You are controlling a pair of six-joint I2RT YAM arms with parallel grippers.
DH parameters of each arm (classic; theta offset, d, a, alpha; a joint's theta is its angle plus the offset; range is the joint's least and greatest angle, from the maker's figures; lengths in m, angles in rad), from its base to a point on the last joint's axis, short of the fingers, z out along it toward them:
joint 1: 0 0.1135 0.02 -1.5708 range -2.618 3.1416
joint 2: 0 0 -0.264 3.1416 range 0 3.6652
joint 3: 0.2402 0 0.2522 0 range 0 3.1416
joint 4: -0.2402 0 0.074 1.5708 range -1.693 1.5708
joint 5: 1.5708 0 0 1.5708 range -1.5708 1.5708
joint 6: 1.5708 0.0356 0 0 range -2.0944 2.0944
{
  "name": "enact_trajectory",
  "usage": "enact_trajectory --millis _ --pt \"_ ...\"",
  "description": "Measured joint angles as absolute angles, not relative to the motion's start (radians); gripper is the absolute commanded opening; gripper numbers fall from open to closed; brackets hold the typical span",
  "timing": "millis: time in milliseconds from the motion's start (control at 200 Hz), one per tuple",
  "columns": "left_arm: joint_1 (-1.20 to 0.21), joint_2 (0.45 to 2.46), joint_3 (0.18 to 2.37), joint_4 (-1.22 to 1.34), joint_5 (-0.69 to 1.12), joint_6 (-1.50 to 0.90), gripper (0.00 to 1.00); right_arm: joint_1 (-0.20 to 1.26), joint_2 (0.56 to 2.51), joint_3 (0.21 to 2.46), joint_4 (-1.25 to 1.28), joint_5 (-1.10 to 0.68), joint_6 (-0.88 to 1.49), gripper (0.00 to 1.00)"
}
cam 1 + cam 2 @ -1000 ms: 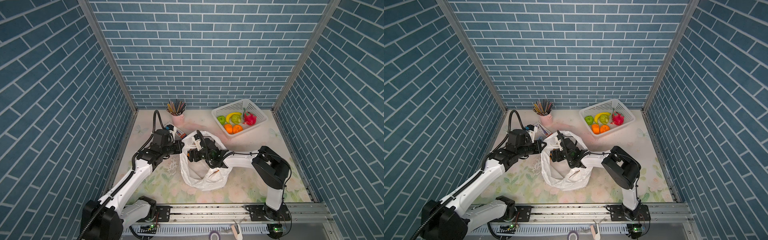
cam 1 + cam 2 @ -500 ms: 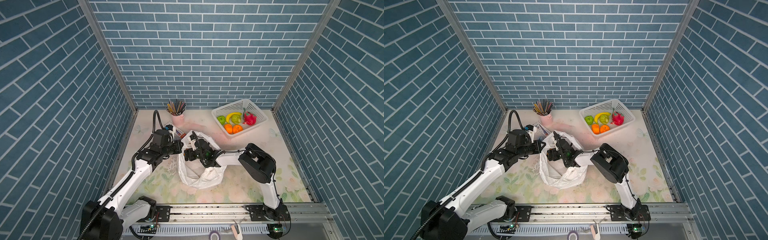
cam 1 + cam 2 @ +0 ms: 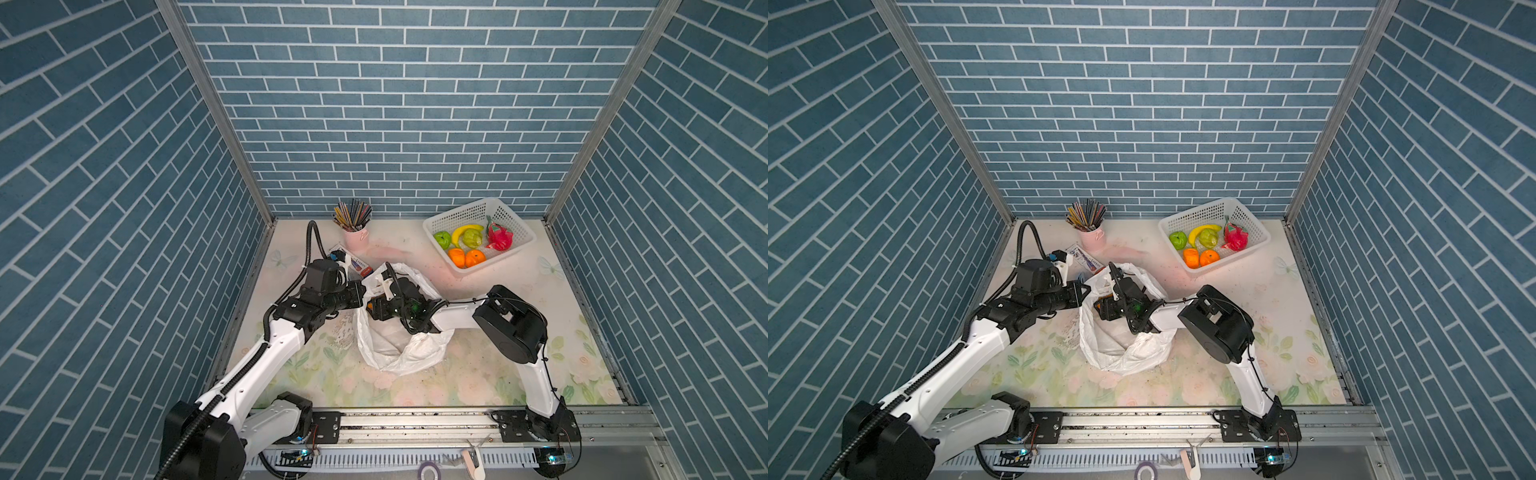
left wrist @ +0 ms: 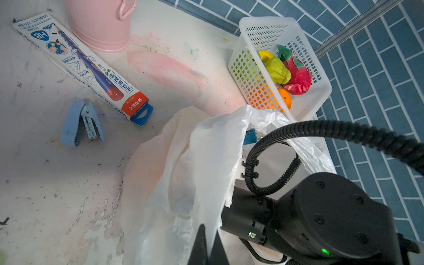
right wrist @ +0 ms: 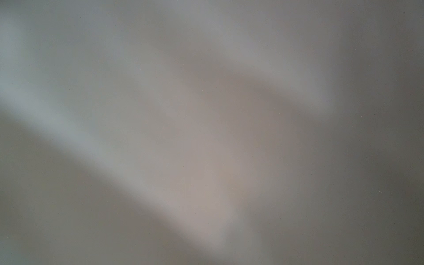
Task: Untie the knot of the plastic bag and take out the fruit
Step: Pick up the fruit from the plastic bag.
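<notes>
white basket [image 3: 464, 211] holds fruit [image 3: 499, 237]; right end effector [image 3: 374, 309] inside plastic bag [image 3: 399, 353].

Walls: blue-grey brick-pattern panels [image 3: 395, 124] closed three sides, white joints slanting on the two side ones.
Corners: bare metal posts [image 3: 224, 124] joined the panels.
Floor: a pale tabletop [image 3: 478, 374] printed with faint flowers and leaves, scuffed and specked.
Front edge: a metal rail [image 3: 415, 428] ran across.
Light: even and soft.
</notes>
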State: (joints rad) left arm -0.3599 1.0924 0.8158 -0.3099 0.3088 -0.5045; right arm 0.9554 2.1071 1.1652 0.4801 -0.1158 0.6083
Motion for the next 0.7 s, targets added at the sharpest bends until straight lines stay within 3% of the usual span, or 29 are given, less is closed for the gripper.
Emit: enact_trajectory --millis 700 --pt "-0.36 1.116 0.815 -0.302 0.32 -0.509 0.06 1.037 1.765 0.831 0.464 -0.059 0.588 0.66"
